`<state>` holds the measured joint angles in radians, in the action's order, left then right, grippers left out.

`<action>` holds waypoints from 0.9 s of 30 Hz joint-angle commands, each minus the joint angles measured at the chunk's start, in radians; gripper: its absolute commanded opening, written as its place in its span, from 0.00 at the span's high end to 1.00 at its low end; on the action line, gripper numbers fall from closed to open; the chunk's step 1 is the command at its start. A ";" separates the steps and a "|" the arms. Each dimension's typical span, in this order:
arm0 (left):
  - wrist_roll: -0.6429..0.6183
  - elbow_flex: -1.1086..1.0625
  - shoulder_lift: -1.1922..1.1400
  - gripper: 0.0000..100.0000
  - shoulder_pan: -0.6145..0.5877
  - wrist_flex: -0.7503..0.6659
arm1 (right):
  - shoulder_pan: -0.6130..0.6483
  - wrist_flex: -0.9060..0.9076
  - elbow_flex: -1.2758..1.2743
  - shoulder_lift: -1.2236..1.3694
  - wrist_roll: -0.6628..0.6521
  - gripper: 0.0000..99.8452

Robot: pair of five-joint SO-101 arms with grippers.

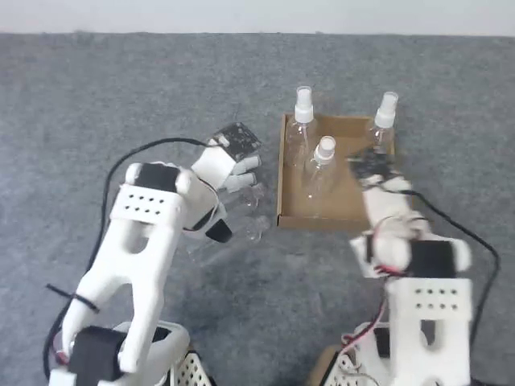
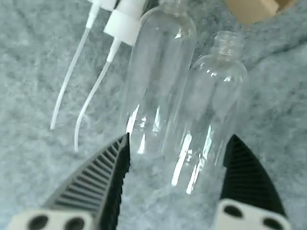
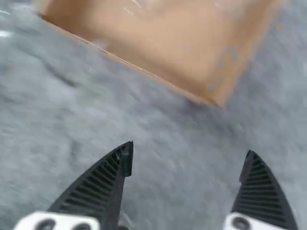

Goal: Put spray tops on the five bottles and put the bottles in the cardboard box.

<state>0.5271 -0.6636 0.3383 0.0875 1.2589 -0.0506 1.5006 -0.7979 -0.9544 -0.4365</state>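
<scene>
Two clear bottles without tops lie side by side on the grey carpet, one next to the other. My left gripper hangs open just above their lower halves, a finger on either side. Two white spray tops with long tubes lie beside them. From above, the left gripper is left of the cardboard box. Three bottles with spray tops stand in the box: one at the back left, one at the back right, one in the middle. My right gripper is open above the carpet near a box corner.
Grey carpet covers the whole table. The right gripper sits over the carpet just in front of the box's front-right corner. The uncapped bottles lie just left of the box's front corner. Both arm bases stand at the near edge.
</scene>
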 commanded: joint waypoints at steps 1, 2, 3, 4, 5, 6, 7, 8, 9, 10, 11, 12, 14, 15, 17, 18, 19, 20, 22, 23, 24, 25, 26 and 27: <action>-0.015 -0.048 -0.012 0.71 0.009 -0.100 | -0.193 0.012 0.011 -0.016 -0.127 0.70; -0.015 -0.065 -0.023 0.71 0.009 -0.123 | -0.236 0.012 0.008 -0.015 -0.155 0.70; -0.015 -0.079 -0.035 0.71 0.009 -0.144 | -0.274 0.012 0.006 -0.015 -0.180 0.70; -0.015 -0.087 -0.052 0.71 0.008 -0.167 | -0.309 0.010 0.006 -0.015 -0.201 0.70; -0.015 -0.091 -0.071 0.71 0.008 -0.184 | -0.340 0.008 0.006 -0.015 -0.224 0.70; -0.015 -0.091 -0.091 0.71 0.008 -0.195 | -0.366 0.007 0.006 -0.015 -0.245 0.70; -0.015 -0.090 -0.112 0.71 0.008 -0.206 | -0.387 0.008 0.005 -0.015 -0.264 0.70; -0.015 -0.088 -0.132 0.71 0.008 -0.213 | -0.409 0.010 0.005 -0.015 -0.282 0.70; -0.015 -0.088 -0.150 0.71 0.008 -0.227 | -0.430 0.010 0.005 -0.015 -0.299 0.70; -0.015 -0.088 -0.170 0.71 0.008 -0.238 | -0.452 0.008 0.005 -0.015 -0.316 0.70; -0.015 -0.090 -0.187 0.71 0.008 -0.247 | -0.473 0.008 0.005 -0.015 -0.330 0.70; -0.015 -0.090 -0.206 0.71 0.008 -0.252 | -0.493 0.007 0.005 -0.015 -0.347 0.70; -0.012 -0.090 -0.229 0.71 0.009 -0.252 | -0.532 0.004 0.005 -0.015 -0.368 0.70; -0.012 -0.090 -0.238 0.71 0.009 -0.250 | -0.550 0.002 0.005 -0.015 -0.373 0.70; -0.012 -0.093 -0.242 0.71 0.009 -0.245 | -0.567 0.002 0.005 -0.015 -0.373 0.70; -0.012 -0.094 -0.241 0.71 0.009 -0.241 | -0.567 0.002 0.005 -0.015 -0.373 0.70; -0.012 -0.094 -0.236 0.71 0.009 -0.224 | -0.567 0.002 0.005 -0.015 -0.373 0.70; -0.012 -0.093 -0.227 0.71 0.009 -0.201 | -0.567 0.002 0.005 -0.013 -0.373 0.70; -0.011 -0.088 -0.195 0.71 0.009 -0.144 | -0.565 0.002 0.005 -0.013 -0.371 0.70; -0.011 -0.088 -0.170 0.71 0.009 -0.118 | -0.565 0.002 0.005 -0.013 -0.370 0.70; -0.011 -0.088 -0.143 0.71 0.009 -0.094 | -0.565 0.002 0.005 -0.013 -0.368 0.70; -0.011 -0.088 -0.110 0.71 0.009 -0.069 | -0.565 0.002 0.005 -0.013 -0.367 0.70; -0.011 -0.088 -0.075 0.71 0.009 -0.044 | -0.565 0.004 0.005 -0.013 -0.365 0.70; -0.011 -0.088 -0.038 0.71 0.009 -0.025 | -0.565 0.005 0.005 -0.013 -0.365 0.70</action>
<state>0.5286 -0.7419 0.2325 0.0997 1.1577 -0.6076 1.5052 -0.7979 -0.9544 -0.7956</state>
